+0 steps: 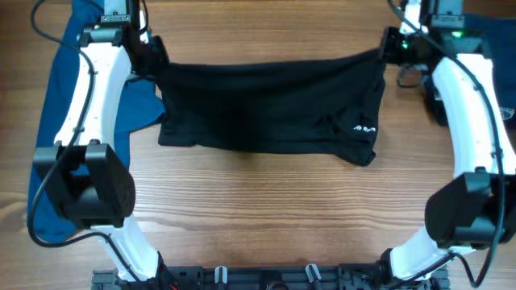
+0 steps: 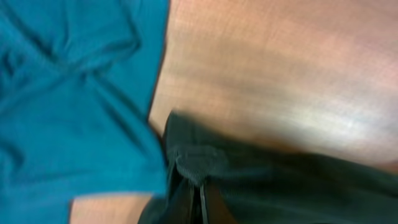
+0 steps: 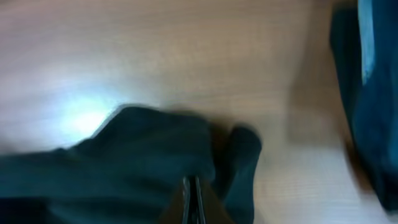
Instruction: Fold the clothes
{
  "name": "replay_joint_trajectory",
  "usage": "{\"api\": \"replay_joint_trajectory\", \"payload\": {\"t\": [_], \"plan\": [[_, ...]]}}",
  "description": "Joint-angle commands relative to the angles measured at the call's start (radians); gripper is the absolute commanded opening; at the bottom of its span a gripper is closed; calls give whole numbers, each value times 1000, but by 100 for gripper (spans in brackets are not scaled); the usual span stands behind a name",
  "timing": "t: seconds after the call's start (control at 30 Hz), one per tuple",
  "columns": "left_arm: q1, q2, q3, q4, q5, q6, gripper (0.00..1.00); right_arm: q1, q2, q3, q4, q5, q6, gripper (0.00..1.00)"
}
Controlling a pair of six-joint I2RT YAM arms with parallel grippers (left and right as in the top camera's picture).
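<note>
wooden worktop point(image 1: 258, 217) below, our left claw point(image 2: 200, 193) and right claw point(image 3: 194, 190) pinch the black garment point(image 1: 266, 105) corners, stretched flat for folding.

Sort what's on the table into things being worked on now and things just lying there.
In the job: black garment, pinched at its far corners by the left gripper and the right gripper.
Lying about: blue garment on the left side; blue cloth at the right edge. Both may be clothes awaiting their turn.
</note>
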Motion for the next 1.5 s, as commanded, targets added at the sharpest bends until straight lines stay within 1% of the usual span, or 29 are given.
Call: {"api": "replay_joint_trajectory", "payload": {"t": [0.0,0.07,0.13,0.23,0.4,0.47,0.5,0.6,0.63,0.67,0.7,0.77,0.8,0.83,0.93,0.97,1.03,1.17,1.3,1.47], "plan": [[8,-38,6,-89,-10,16,4,-10,23,-29,-98,-6,1,4],[8,-38,6,-130,-31,21,4,-10,31,-68,-115,-17,3,5],[8,-35,4,-153,-91,21,4,-11,37,-119,-101,-41,4,4],[11,-29,-11,-134,-129,16,4,-12,42,-192,-60,-50,18,4],[21,12,-23,-68,-130,16,4,-15,42,-294,19,-49,73,4],[21,36,-24,-81,-129,14,4,-15,43,-344,21,-50,109,6],[21,40,-24,-93,-129,14,4,-15,43,-357,20,-50,111,8],[21,50,-24,-147,-129,14,4,-16,43,-376,8,-50,134,36],[21,50,-24,-169,-129,14,4,-16,43,-376,7,-51,134,40],[21,50,-24,-194,-127,14,5,-16,41,-375,10,-56,135,41],[21,50,-24,-212,-124,14,10,-18,41,-370,14,-76,135,41],[21,50,-24,-247,-122,14,30,-21,41,-342,21,-112,131,41],[21,50,-24,-256,-122,14,31,-21,41,-320,23,-113,130,41],[21,50,-24,-257,-122,14,30,-21,41,-294,29,-116,117,40],[21,50,-24,-249,-121,13,6,-20,41,-201,50,-122,66,38],[21,50,-24,-243,-112,13,4,-21,41,-159,66,-117,47,37],[21,50,-24,-230,-82,13,4,-20,41,-109,111,-105,20,36],[21,50,-24,-203,-39,13,4,-20,53,-101,214,-103,-4,36],[20,50,-24,-195,-27,13,4,-12,124,-101,203,-104,-44,36],[20,50,-24,-192,-27,13,4,30,237,-101,183,-123,-53,36]]}}
